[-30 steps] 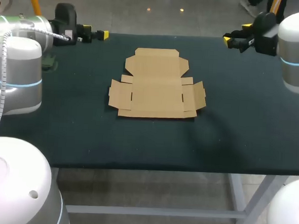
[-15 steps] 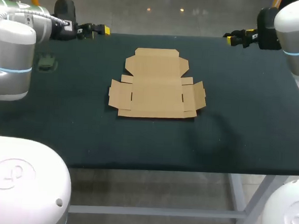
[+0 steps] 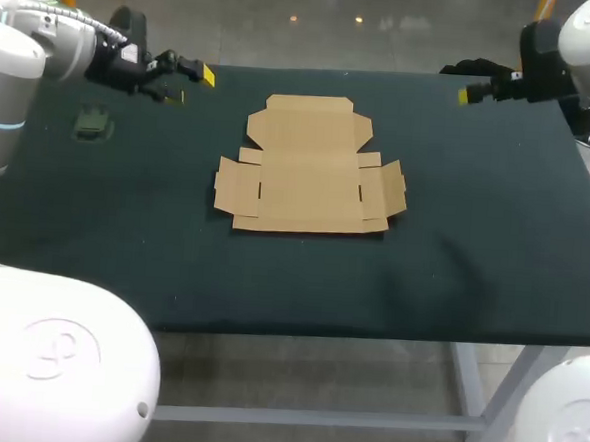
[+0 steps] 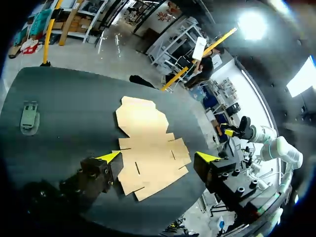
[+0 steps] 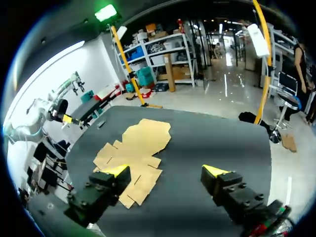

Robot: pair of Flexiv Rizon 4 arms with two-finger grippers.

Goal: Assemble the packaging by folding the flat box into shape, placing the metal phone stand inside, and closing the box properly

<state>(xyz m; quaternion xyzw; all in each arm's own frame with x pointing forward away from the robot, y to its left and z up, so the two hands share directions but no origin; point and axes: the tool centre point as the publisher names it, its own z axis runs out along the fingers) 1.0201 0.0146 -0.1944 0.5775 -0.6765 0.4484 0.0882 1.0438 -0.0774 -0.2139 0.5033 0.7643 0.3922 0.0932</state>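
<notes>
Both arms swing outward, baring the phone stand [image 3: 93, 123] at the left of the tabletop [image 3: 474, 242]; left tool [image 3: 190, 84] and right tool [image 3: 464, 81] hang spread, empty; the flat box [image 3: 308, 167] lies unfolded mid-tabletop, folding unstarted

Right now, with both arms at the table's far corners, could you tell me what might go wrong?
1. The flat box lies flat on the table, so a push may slide it rather than lift a flap.
2. The phone stand sits near the left end effector; a careless sweep could knock it.
3. The right end effector also faces the box; both might clash over it.
</notes>
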